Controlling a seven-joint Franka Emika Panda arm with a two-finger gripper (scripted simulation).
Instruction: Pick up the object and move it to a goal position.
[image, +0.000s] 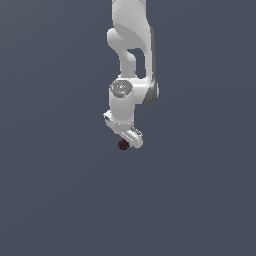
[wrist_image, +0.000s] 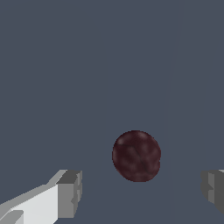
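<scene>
I judge the step is closing in for the grasp: my gripper (wrist_image: 140, 192) has its fingers (wrist_image: 70, 192) spread wide, holding nothing, and I'd centre them on either side of the lump before squeezing gently. The lump (wrist_image: 136, 155), at the gripper's 7 o'clock in the exterior view, is small, roundish, dark maroon with darker mottling.

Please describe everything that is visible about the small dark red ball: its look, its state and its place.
The ball is a tiny roundish lump, dark maroon with darker mottling and a dull surface. It looks whole. In the wrist view it sits between the two fingers of the open gripper, with a clear gap on each side, so nothing grips it. In the exterior view it shows just below the gripper, partly hidden by it. Whether it rests on a surface cannot be told.
</scene>
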